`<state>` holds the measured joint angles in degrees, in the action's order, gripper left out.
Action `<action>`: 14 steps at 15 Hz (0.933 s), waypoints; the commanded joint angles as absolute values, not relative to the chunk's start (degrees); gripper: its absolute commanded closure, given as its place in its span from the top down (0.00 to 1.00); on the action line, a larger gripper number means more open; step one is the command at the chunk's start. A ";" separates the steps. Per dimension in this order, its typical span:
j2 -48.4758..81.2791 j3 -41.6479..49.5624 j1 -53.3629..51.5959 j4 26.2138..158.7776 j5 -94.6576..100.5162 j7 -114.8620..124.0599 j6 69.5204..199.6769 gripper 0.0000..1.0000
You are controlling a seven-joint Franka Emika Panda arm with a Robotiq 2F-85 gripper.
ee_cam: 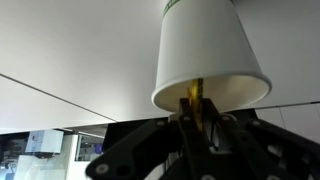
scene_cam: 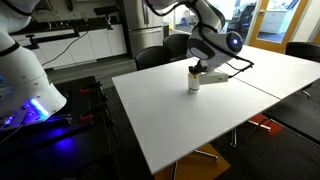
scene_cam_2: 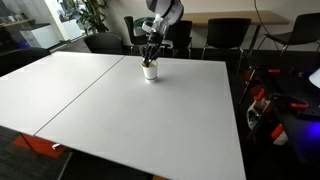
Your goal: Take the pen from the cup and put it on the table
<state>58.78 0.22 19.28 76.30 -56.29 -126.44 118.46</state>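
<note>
My gripper (ee_cam: pixel 197 120) is closed tight on the pen (ee_cam: pixel 197 93), which stands in the cup (ee_cam: pixel 205 50) (near the table's (scene_cam_2: pixel 150 120) far edge). I grip its top so it can lift straight out.

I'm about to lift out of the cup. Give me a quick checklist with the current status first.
1. Jaws shut on the pen: ok, the gripper pinches it at the rim in the wrist view.
2. Pen clear of the cup: not ok, it sits inside.
3. Cup upright on the table: ok in both exterior views.
4. Bare tabletop beside the cup for set-down: ok.
5. Cup free of the jaws, so it won't lift too: ok.
</note>
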 commanded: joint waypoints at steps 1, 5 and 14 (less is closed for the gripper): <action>54.08 -1.44 21.56 80.97 -56.97 -127.75 117.52 0.04; 50.92 -3.14 23.62 84.18 -60.05 -130.33 116.52 0.04; 40.62 -1.33 25.39 96.89 -73.31 -140.82 109.14 0.04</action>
